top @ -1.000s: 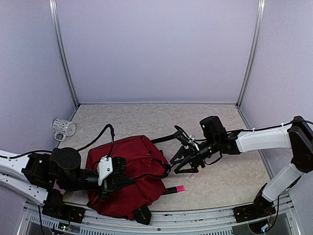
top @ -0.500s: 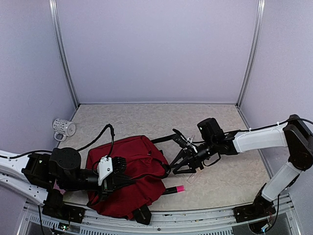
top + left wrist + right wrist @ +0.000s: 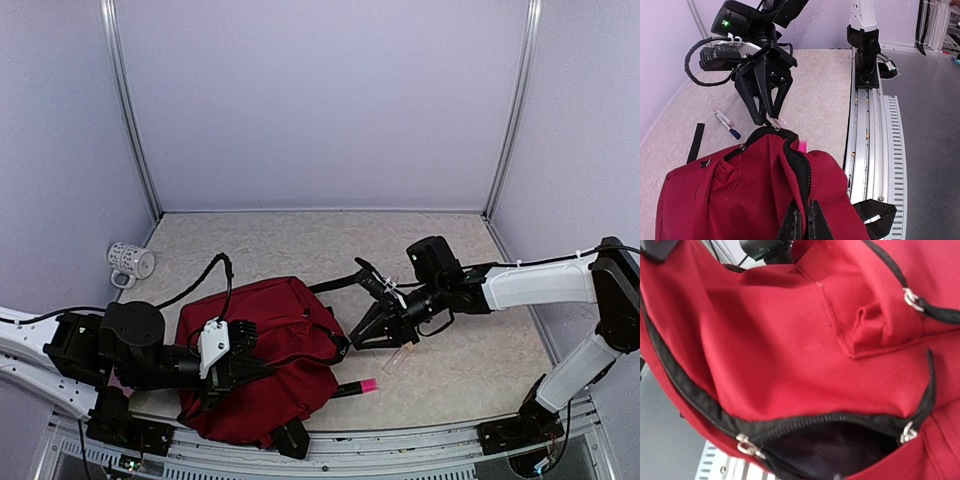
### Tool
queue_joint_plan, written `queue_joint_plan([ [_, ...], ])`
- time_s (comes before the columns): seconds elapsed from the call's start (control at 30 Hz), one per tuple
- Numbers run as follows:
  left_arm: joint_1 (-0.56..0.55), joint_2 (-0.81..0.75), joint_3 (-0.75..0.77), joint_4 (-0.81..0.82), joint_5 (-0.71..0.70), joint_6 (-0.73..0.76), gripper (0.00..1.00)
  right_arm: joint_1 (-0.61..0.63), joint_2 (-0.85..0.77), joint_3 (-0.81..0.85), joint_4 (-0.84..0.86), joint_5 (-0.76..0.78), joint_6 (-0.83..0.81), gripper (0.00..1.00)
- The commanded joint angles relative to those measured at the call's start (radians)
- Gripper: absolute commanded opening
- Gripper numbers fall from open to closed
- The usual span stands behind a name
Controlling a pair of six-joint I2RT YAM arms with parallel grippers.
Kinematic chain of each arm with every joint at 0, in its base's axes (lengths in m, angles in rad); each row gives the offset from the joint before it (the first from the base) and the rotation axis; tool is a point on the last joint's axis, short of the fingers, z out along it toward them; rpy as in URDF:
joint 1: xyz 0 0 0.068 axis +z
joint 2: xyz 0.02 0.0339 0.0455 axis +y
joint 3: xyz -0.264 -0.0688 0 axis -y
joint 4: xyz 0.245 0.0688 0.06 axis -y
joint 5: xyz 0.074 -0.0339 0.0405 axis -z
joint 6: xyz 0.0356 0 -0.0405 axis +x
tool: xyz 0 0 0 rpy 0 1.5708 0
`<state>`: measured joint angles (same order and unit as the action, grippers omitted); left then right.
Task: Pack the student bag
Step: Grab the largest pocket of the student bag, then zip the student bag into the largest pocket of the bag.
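Top external view first: your speckled table (image 3: pixel 300 240) carries everything, and the student bag (image 3: pixel 270 330) lies slumped on it between your two tools, its bulk on the left arm's side. Left gripper (image 3: pixel 803 222) is clamped tight on the bag's black zipper rim, the red fabric rising straight ahead of its fingers. Right gripper (image 3: pixel 765 117) points nearly level, to the left, at the far end of that same rim, jaws drawn in to a narrow gap. Its tips sit right at the zipper edge, but whether they touch the fabric you cannot tell.

Right wrist view, and the bag fills your whole picture: a zipper mouth gapes just below the tool, with dark lining inside.

Smaller items now. A white patterned mug (image 3: pixel 131 262) lies on its side well off the left gripper, near the left wall. A black strap (image 3: pixel 696 142) lies flat on the table beside the bag. A pink-capped marker (image 3: pixel 362 385) lies below the right gripper, against the bag's near corner. Two silver zipper pulls (image 3: pixel 747 445) flank that open mouth.
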<state>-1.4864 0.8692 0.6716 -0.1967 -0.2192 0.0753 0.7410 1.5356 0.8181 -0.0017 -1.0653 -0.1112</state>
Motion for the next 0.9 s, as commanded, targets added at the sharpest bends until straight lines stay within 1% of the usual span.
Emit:
queue_joint_plan([
  [0.0,-0.003,-0.02,0.002,0.0,-0.033,0.0,0.0,0.014,-0.013,0.016,-0.013,0.001,0.004,0.25],
  [0.03,-0.003,-0.019,0.002,0.001,-0.034,0.001,0.0,0.016,-0.008,0.019,-0.012,0.006,0.006,0.2],
  [0.07,-0.002,-0.018,0.003,0.0,-0.035,0.002,0.0,0.018,-0.005,0.021,-0.015,0.012,0.005,0.14],
  [0.1,-0.002,-0.019,0.003,0.0,-0.036,0.001,0.0,0.021,-0.003,0.024,-0.017,0.016,0.003,0.05],
  [0.13,-0.003,-0.02,0.004,-0.002,-0.037,0.003,0.0,0.021,-0.003,0.023,-0.019,0.02,0.0,0.0],
  [0.27,-0.003,-0.024,0.003,-0.009,-0.021,0.005,0.0,0.016,-0.023,0.019,-0.008,0.066,0.008,0.0],
  [0.37,-0.004,-0.021,0.016,-0.028,0.04,0.017,0.0,-0.023,-0.017,0.03,0.015,0.15,0.059,0.0],
  [0.43,-0.012,-0.017,0.032,-0.039,0.071,0.032,0.0,-0.07,0.017,0.051,0.001,0.198,0.099,0.0],
  [0.6,-0.057,0.002,0.076,-0.069,0.098,0.065,0.0,-0.146,0.122,0.129,-0.046,0.335,0.131,0.0],
  [0.73,-0.102,0.012,0.119,-0.114,0.069,0.078,0.0,-0.207,0.202,0.199,-0.092,0.375,0.133,0.0],
  [0.87,-0.115,0.004,0.115,-0.104,0.052,0.108,0.0,-0.216,0.244,0.247,-0.131,0.39,0.098,0.0],
])
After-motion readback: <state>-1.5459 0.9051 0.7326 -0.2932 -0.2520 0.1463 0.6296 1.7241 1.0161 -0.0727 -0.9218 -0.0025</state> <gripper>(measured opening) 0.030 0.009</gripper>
